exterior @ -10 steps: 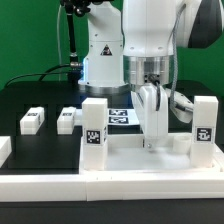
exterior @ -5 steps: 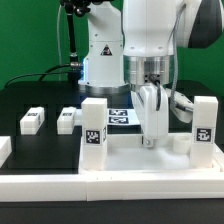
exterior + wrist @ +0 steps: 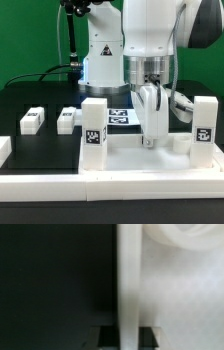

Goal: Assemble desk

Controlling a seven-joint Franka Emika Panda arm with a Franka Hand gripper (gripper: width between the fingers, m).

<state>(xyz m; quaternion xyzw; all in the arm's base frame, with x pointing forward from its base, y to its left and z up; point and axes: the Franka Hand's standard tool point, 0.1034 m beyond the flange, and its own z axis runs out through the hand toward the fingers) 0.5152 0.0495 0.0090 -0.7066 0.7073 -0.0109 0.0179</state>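
Plainly, no writing is legible; only black-and-white square tags mark the blocky white legs. The smooth plastic desk top (image 3: 130,165) lies on the black counter (image 3: 45,148), with the left upright leg (image 3: 95,125) and the right upright leg (image 3: 204,122) at its corners. A first loose leg (image 3: 32,120) and a second loose leg (image 3: 67,119) lie beside it. The claw (image 3: 150,143) is clamped narrowly on the top's raised rim. The claw has closed since earlier.

Probably a robotics lab: green backdrop (image 3: 25,40), black table (image 3: 40,150), marker-tagged white legs (image 3: 94,124).
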